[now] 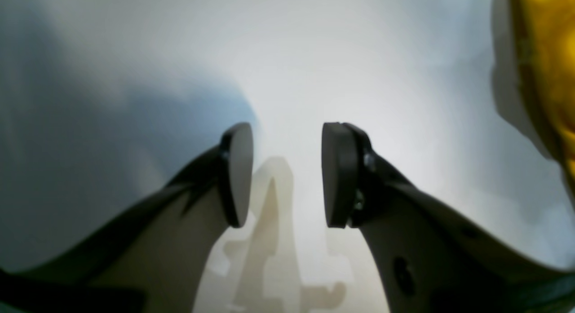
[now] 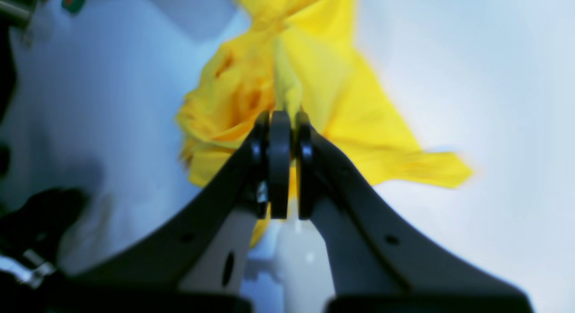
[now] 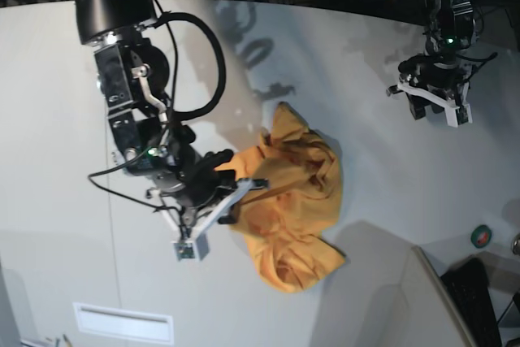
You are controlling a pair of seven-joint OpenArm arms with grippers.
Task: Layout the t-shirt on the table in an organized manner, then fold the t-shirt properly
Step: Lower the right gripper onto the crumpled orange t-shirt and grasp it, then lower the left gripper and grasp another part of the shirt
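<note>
The left wrist view is blurred; the t-shirt (image 1: 546, 66) is cut off by its right edge. In the right wrist view the right gripper (image 2: 283, 124) hides the cloth it pinches.

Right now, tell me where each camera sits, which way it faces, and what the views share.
Left wrist: on the left arm, looking down past the open left gripper at bare table; the t-shirt shows at the right edge.
Right wrist: on the right arm, looking along the right gripper, shut on the t-shirt.
Base: high up, looking down on the table, both arms and the crumpled t-shirt.
Shared: all three show t-shirt and table.
</note>
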